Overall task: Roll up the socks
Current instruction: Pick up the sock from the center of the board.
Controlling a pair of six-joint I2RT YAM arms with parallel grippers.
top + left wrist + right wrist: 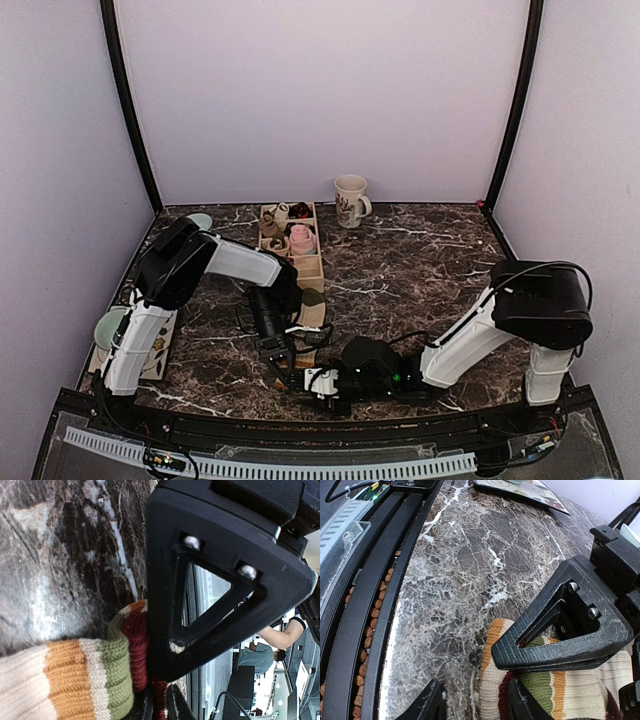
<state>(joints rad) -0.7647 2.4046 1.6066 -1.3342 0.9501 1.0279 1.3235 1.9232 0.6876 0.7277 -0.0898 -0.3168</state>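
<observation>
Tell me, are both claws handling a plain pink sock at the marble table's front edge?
Not pink: the right wrist view shows a striped sock, cream, orange, green and maroon. The left gripper and right gripper do handle it at the front edge of the marble table.

Lab booth [132,110] (plain walls [320,90])

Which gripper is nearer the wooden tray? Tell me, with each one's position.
Left. The left gripper sits just before the wooden tray's near end; the right gripper is farther off, toward the robot's side.
</observation>
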